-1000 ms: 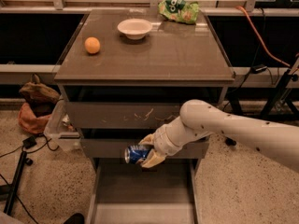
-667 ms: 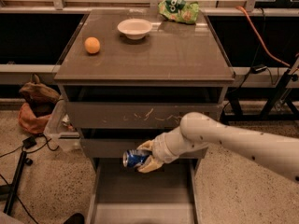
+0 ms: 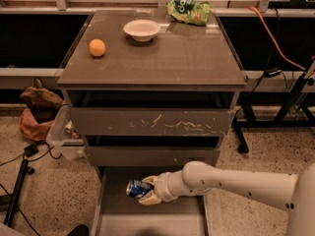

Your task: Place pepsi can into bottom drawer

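Two pale fingers (image 3: 149, 181) of the gripper (image 3: 144, 191) close around the can (image 3: 135, 188), one above it and one below, the jaws parted only as far as the can's width. The can hangs over the back part of the open bottom drawer (image 3: 147, 219), just in front of the middle drawer (image 3: 152, 156); whether it touches the drawer floor cannot be told. It lies on its side, its long axis roughly left to right, a silver end pointing left, away from the arm (image 3: 236, 183), which reaches in from the right. Its side is blue with a light patch; no writing can be read. On the cabinet top (image 3: 187, 58) sit an orange (image 3: 97, 47), a white bowl (image 3: 141, 29) and a green bag (image 3: 188, 10) whose print is unreadable.
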You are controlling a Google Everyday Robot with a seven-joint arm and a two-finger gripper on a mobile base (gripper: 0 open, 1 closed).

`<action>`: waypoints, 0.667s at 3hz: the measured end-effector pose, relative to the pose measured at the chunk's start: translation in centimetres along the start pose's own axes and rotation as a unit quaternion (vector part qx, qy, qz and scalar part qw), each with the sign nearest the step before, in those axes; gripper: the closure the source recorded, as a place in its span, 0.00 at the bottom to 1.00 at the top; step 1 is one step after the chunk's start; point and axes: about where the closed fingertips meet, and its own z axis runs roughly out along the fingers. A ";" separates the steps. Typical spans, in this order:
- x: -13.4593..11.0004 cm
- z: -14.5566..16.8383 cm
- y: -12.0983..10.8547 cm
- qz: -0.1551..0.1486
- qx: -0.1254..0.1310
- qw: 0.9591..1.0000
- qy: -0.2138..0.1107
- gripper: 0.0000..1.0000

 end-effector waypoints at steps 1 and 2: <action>0.2 0.4 -1.6 0.004 0.034 0.999 -0.002 1.00; 0.3 0.5 -1.6 0.004 0.034 0.999 -0.003 1.00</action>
